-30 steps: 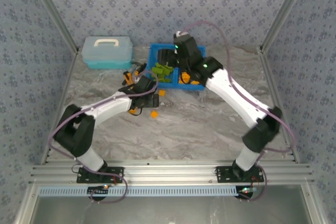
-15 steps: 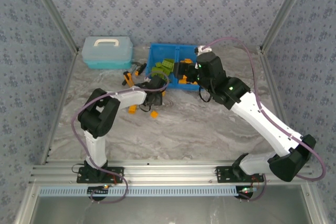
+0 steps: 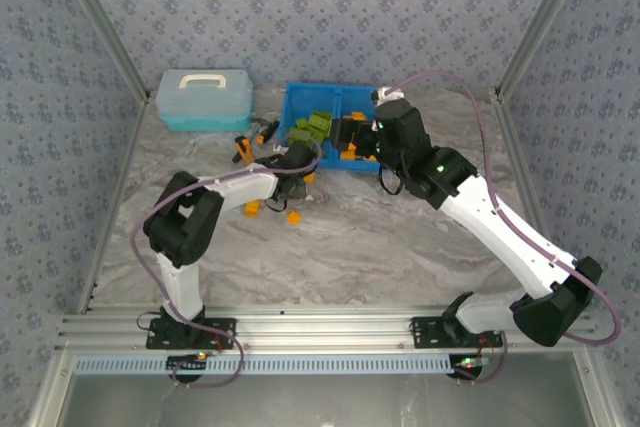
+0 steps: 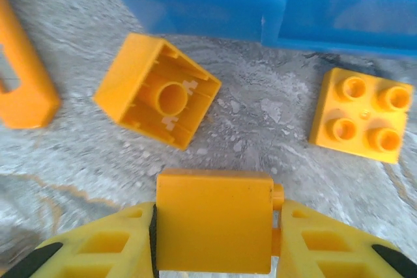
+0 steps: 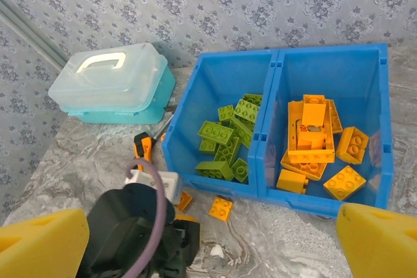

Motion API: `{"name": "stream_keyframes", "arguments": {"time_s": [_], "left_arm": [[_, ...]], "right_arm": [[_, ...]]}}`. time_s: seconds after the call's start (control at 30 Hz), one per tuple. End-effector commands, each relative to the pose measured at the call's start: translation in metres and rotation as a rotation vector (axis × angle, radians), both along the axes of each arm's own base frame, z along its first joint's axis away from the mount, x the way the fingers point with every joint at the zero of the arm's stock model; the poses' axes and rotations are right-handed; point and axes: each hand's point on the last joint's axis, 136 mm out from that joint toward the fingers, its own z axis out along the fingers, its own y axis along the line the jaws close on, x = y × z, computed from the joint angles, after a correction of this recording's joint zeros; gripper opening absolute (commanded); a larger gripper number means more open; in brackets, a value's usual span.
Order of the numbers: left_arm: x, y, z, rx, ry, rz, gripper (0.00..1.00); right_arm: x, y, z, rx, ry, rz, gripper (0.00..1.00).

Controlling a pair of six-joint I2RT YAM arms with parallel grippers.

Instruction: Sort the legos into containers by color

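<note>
Orange lego brick (image 4: 214,216), likely light, rigid, slick, pinched across flat sides by left gripper (image 4: 215,226); right gripper (image 5: 208,242) spread wide.

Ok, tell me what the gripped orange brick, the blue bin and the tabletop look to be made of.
Orange brick, clamped in the left gripper: moulded plastic, smooth with a soft sheen; a neighbouring brick shows a hollow ribbed underside. Blue bin: glossy, probably rigid plastic; its thin walls catch light. Tabletop: grey marble-veined surface, matt; stone or printed laminate, cannot tell.
</note>
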Motion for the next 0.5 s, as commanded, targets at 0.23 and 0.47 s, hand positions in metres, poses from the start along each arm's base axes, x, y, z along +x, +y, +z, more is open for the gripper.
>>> {"name": "stream_keyframes", "arguments": {"time_s": [0.23,0.47], "left_arm": [[0.048,-0.116,0.169,-0.151,-0.381,-0.216,0.35],[0.107,-0.182,0.165,-0.175,-0.464,-0.278,0.37]], "right_arm": [[-0.024,-0.044,-0.002,0.040,-0.013,-0.133,1.00],[-0.044,-0.074,-0.009,0.023,0.000,-0.196,1.00]]}}
